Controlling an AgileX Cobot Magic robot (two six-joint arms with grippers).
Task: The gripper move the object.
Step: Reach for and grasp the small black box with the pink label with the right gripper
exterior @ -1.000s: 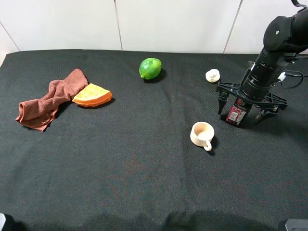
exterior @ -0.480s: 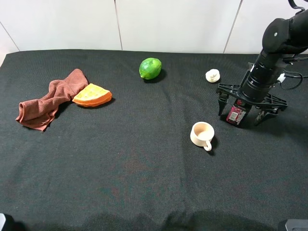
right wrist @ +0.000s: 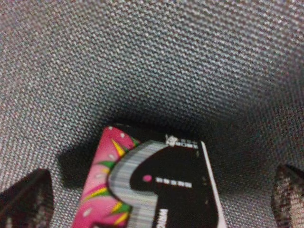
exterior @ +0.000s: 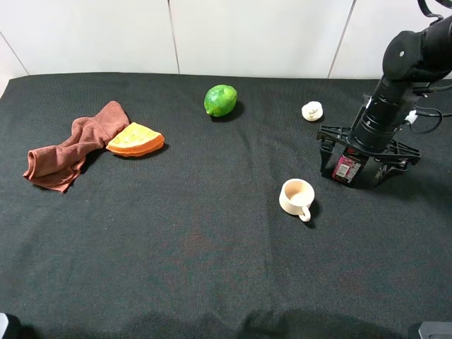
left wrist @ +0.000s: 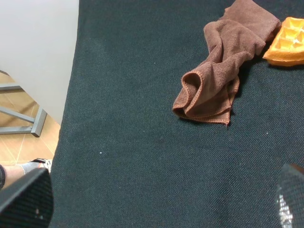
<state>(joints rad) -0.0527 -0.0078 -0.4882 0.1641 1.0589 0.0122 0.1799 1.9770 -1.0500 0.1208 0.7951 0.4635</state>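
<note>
The table cover [exterior: 212,275] is black woven cloth, matt, and its coarse grain shows plainly in the right wrist view. The object [right wrist: 161,190] has a smooth printed face with a faint sheen (card or plastic film, it cannot be told which). The right gripper [exterior: 357,171] is matt black, plastic by the look, and its fingertips [right wrist: 26,197] show a fine meshed texture. The towel [left wrist: 213,80] is soft brown cloth, finely ribbed, with a stitched hem. The lime [exterior: 220,99] has slightly glossy skin. The mug [exterior: 296,196] is smooth, cream and barely shiny. The waffle [exterior: 135,139] has a matt, gridded surface.
</note>
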